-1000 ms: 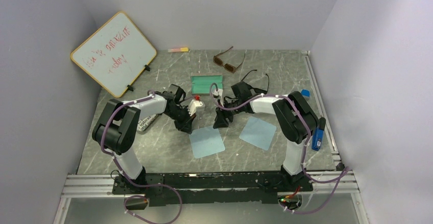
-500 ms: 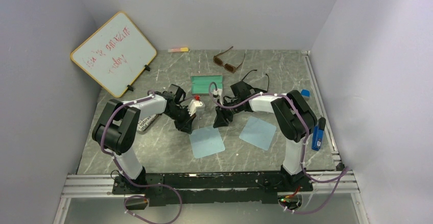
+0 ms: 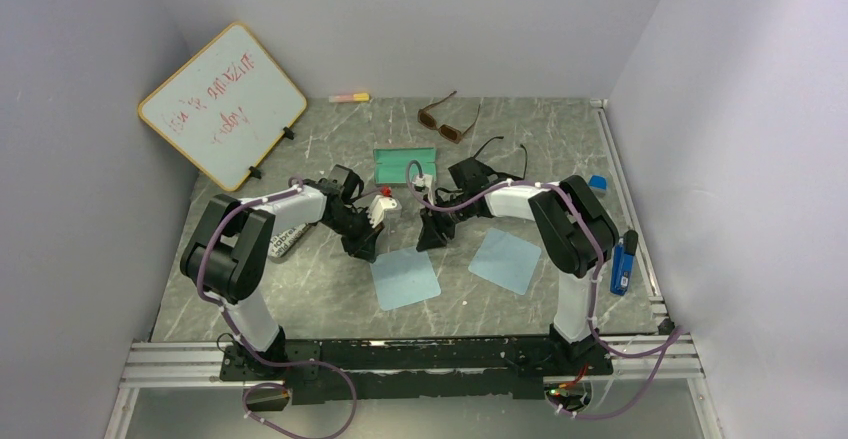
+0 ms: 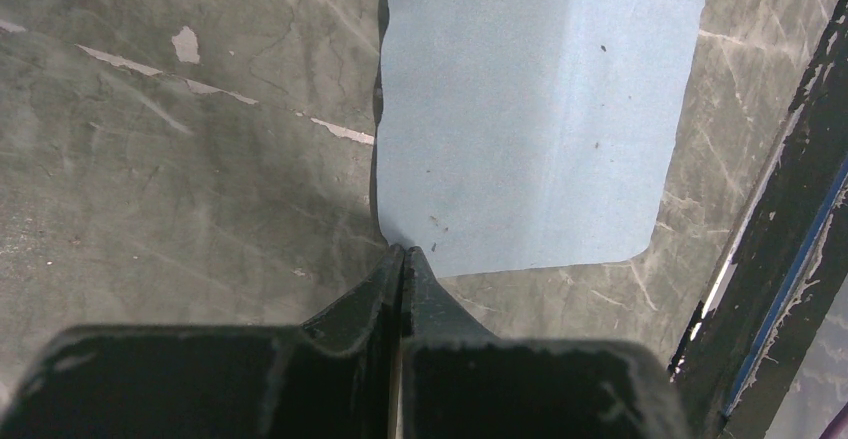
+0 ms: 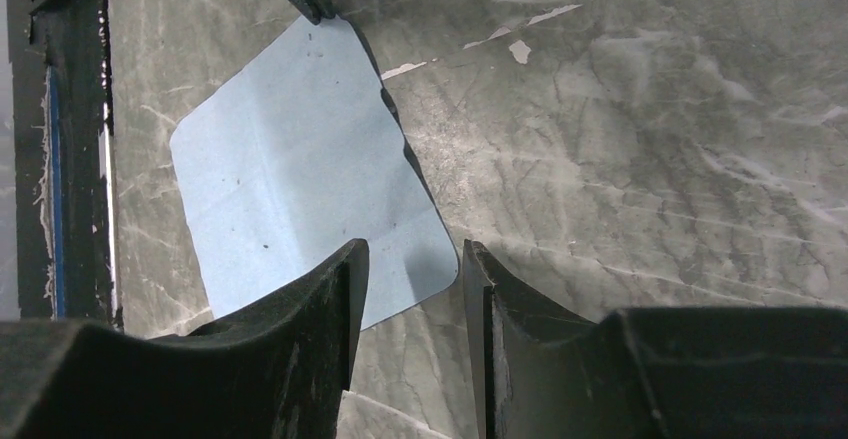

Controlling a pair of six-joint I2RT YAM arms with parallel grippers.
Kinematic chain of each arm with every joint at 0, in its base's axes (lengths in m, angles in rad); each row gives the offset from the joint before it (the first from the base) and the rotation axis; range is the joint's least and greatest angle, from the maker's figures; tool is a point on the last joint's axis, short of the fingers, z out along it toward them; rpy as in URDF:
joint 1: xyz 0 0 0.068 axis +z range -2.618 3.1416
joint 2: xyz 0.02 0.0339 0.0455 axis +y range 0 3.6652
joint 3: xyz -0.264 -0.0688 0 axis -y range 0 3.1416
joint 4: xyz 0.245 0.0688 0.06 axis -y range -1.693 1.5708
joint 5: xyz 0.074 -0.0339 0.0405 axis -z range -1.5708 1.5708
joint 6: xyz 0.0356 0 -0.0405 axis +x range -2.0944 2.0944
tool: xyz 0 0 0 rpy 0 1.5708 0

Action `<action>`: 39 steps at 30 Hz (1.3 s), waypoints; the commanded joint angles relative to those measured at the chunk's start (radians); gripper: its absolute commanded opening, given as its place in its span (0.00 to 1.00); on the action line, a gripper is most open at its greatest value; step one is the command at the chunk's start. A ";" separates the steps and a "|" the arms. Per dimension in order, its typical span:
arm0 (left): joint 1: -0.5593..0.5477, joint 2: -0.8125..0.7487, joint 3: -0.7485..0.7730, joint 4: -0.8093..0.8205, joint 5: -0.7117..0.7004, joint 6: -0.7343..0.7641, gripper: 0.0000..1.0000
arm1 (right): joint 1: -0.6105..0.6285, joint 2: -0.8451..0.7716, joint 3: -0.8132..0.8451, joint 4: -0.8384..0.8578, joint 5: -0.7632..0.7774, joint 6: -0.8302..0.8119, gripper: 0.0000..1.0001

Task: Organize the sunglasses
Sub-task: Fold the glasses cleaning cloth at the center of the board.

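Grey marble table (image 3: 320,149): blue cloth (image 3: 405,278), second blue cloth (image 3: 506,259), green pad (image 3: 404,165), brown sunglasses (image 3: 444,122), black sunglasses (image 3: 498,142), whiteboard (image 3: 222,104).

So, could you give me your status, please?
Left gripper shut on blue cloth corner. Right gripper open over next corner. Brown sunglasses, black sunglasses untouched at back.

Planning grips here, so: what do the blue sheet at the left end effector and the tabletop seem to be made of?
The blue sheet looks like thin matte cloth or paper: faint fold creases, one edge lifting limply. The tabletop looks hard, marble-patterned grey, perhaps laminate or stone: white veins, slight sheen, small pale chips.
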 commanded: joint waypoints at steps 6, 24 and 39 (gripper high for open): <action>-0.007 -0.029 -0.021 0.003 -0.015 -0.003 0.05 | 0.006 -0.005 0.013 -0.035 -0.017 -0.034 0.43; -0.007 -0.028 -0.021 0.001 -0.007 -0.002 0.05 | 0.006 0.011 0.018 -0.036 -0.027 -0.024 0.36; -0.007 -0.026 -0.020 0.000 -0.007 -0.004 0.05 | 0.005 0.011 -0.005 0.072 0.004 0.066 0.23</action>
